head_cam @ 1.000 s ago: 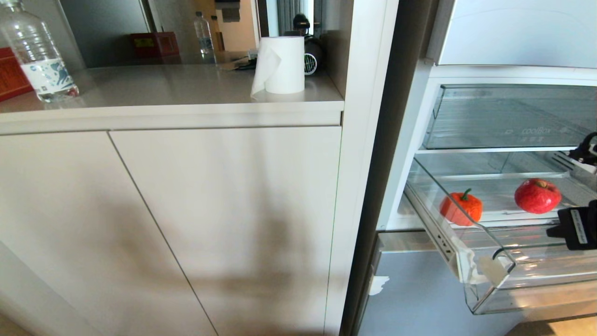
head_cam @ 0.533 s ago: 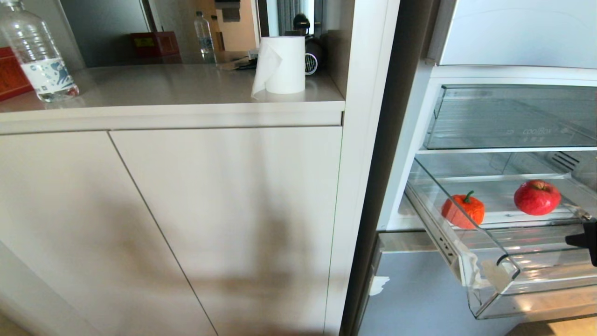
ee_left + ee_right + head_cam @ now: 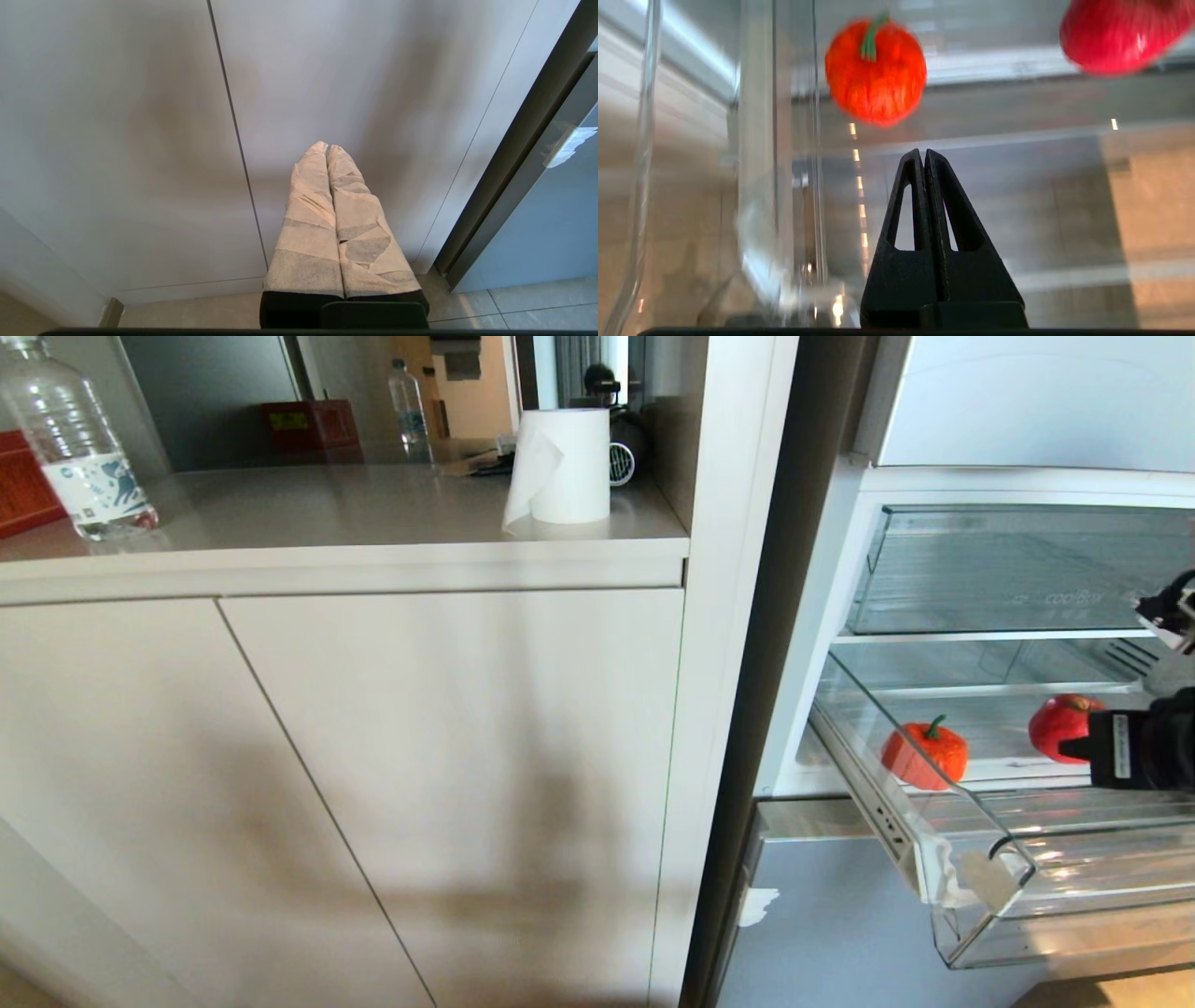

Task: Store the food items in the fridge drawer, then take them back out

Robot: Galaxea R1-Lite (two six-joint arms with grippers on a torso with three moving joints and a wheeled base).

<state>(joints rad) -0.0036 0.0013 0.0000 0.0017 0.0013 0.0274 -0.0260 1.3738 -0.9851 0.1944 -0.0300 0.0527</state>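
Note:
The fridge drawer (image 3: 971, 905) stands pulled out at the lower right, with a white tape scrap (image 3: 980, 879) on its front corner. Two food items lie on its ribbed floor: an orange pepper (image 3: 924, 754) (image 3: 875, 72) with a green stem, and a round red one (image 3: 1050, 723) (image 3: 1125, 35) to its right. My right gripper (image 3: 1066, 748) (image 3: 923, 151) comes in from the right edge, shut and empty, just in front of the red item and partly covering it. The pepper sits a little beyond its fingertips. My left gripper (image 3: 327, 147), with taped fingers, is shut and parked low before the cabinet doors.
A clear drawer marked coolBox (image 3: 1018, 569) sits just above the open drawer. Left of the fridge is a counter (image 3: 355, 523) with a paper towel roll (image 3: 560, 467) and a water bottle (image 3: 75, 448). Below the drawer is a grey lower fridge door (image 3: 840, 933).
My right gripper first slid off toward the right edge, then rose and moved left over the drawer, now in front of the red item. The food has not moved.

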